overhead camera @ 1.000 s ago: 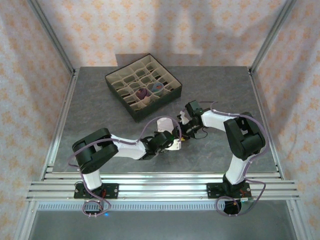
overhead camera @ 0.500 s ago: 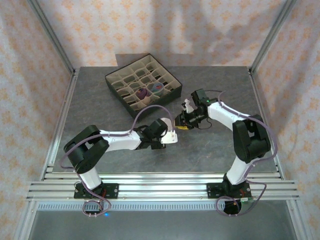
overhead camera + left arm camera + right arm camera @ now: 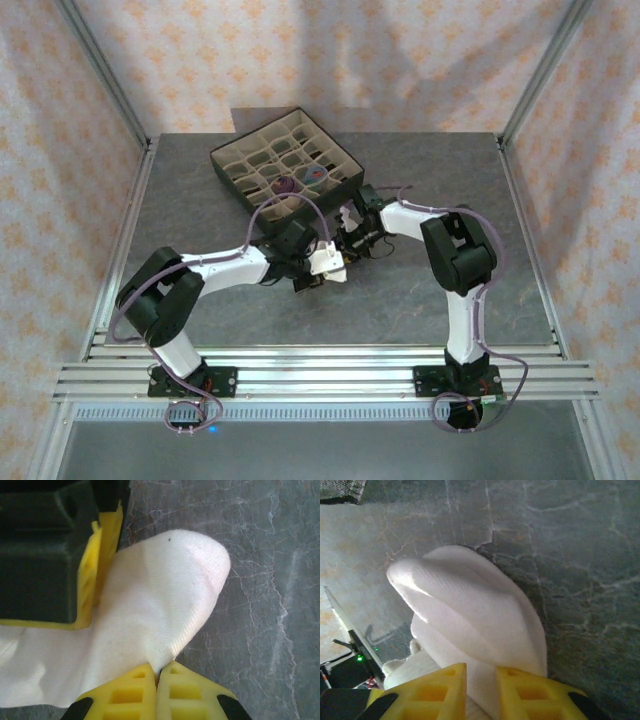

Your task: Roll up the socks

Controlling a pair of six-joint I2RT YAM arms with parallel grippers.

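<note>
Top external view: I am finding the white sock (image 3: pixel 328 262) lying on the table (image 3: pixel 420 300) near the box (image 3: pixel 228 178), between both arms. A purple sock (image 3: pixel 285 185) and a grey-blue sock (image 3: pixel 316 177) are sitting bundled in neighbouring compartments (I am judging those two finished). At the wrist cameras, the left pincer (image 3: pixel 158 672) is pressing together on the sock's edge near its toe, and the right pincer (image 3: pixel 480 680) is still part open at a raised fold. I am rating this sock as merely doubled over, not yet rolled.
</note>
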